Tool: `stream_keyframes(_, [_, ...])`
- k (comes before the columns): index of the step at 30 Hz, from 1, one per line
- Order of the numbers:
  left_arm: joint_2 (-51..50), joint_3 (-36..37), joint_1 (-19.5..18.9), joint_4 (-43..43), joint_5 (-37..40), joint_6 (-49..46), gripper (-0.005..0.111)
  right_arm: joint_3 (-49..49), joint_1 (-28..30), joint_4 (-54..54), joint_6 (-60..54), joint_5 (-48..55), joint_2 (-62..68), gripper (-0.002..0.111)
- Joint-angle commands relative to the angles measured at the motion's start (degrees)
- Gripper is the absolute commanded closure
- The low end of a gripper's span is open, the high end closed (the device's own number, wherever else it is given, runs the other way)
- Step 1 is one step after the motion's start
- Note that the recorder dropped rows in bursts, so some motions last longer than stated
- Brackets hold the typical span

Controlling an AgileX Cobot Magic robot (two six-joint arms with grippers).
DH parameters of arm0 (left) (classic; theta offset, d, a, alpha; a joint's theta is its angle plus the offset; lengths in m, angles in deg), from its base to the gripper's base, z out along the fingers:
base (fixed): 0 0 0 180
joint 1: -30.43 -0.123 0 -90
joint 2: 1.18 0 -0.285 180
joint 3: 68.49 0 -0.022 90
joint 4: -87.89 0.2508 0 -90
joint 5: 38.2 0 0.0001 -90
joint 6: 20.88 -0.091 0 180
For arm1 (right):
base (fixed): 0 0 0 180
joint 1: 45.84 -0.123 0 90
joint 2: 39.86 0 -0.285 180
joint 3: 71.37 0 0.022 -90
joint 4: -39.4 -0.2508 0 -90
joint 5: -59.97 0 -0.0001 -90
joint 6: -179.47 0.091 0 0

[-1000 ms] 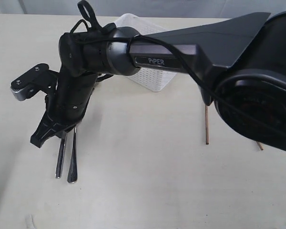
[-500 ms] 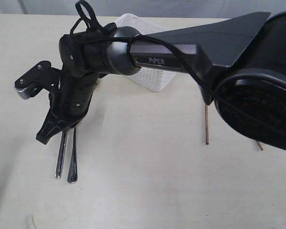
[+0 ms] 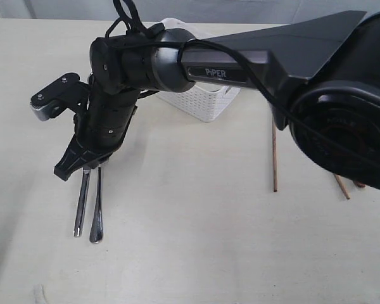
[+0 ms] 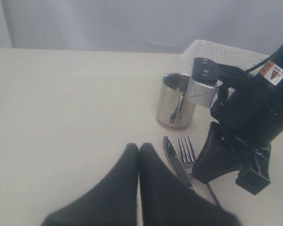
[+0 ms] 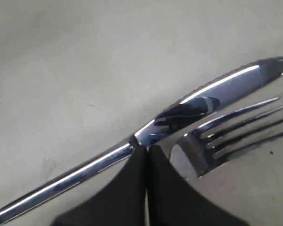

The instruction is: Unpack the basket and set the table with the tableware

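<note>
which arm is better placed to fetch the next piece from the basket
Right, probably. The right gripper hangs shut and empty over the knife and fork, its arm stretching right by the basket. For the left gripper the basket lies beyond the cup, the right arm between.

One basket, one steel cup, one knife, one fork, two chopsticks

Table: pale cream, matte.
Basket: white, lattice-sided, upright, far centre.
Knife and fork: 2 steel pieces, flat, side by side at left, handles toward the near edge.
Cup: shiny steel, upright, near the fork's tines.
Chopsticks: 2 wooden sticks, flat, apart, at right.
</note>
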Motion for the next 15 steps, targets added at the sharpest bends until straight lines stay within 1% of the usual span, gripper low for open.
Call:
stream_keyframes(1, [0.21, 0.21, 0.26, 0.05, -0.12, -0.17, 0.107, -0.10, 0.22, -0.26, 0.05, -0.05, 0.75, 0.109])
stream_keyframes(9, [0.21, 0.21, 0.26, 0.05, -0.12, -0.17, 0.107, 1.62, 0.22, -0.30, -0.21, 0.38, 2.33, 0.109])
stream_keyframes(15, [0.21, 0.21, 0.26, 0.05, -0.12, -0.17, 0.107, 4.69, 0.22, -0.34, -0.21, 4.76, 0.63, 0.109])
